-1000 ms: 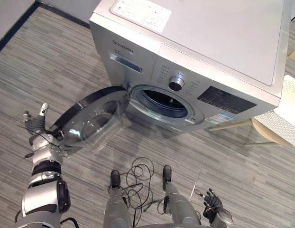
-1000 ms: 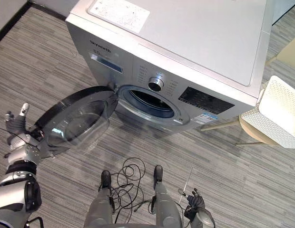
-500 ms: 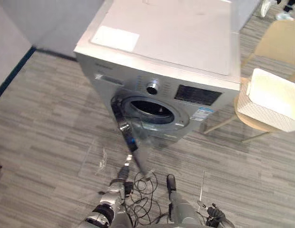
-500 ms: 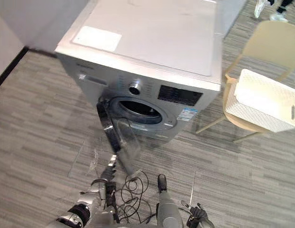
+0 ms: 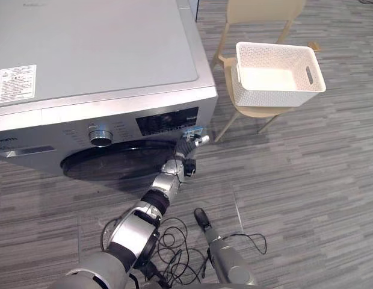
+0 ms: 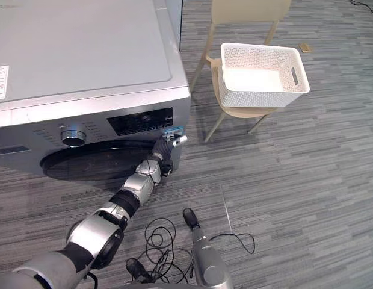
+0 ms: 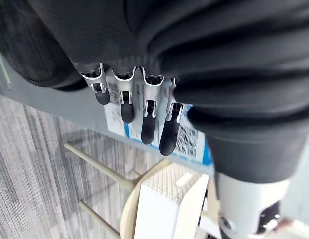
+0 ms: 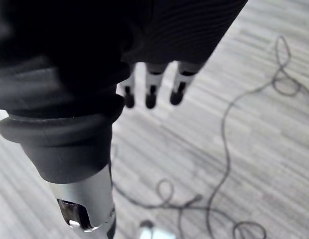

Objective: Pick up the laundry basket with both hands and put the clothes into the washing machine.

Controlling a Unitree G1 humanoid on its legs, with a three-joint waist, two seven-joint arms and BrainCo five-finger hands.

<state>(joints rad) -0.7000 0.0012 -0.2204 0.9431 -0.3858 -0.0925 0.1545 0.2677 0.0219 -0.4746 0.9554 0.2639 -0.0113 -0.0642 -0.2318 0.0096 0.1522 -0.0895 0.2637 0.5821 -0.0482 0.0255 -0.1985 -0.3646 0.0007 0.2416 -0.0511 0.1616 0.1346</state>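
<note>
Nearest to you, the right hand hangs over bare floor in its own wrist view, fingers straight and slack, holding nothing.

Next out, your left hand is stretched forward at the front of the washing machine, at the right edge of the door, just under the control panel and by the blue-and-white sticker. In the left wrist view its fingers run straight and side by side, tips at or very near the machine's front; nothing is gripped. Whether they actually press the panel, you can't tell.

The door lies flat against the machine's front, so it looks shut or nearly so; the drum's inside isn't visible, so you can't say if any clothes are in there.

Farthest, the laundry basket sits on a pale wooden chair to the right of the machine, well apart from both hands. It looks empty — white bottom shows, no cloth seen in it.

Judgement: empty basket plus closed door fits a load already in and the door pushed to; it equally fits a basket with nothing in it and the door simply closed. The pictures don't settle which. No clothes are visible anywhere.
</note>
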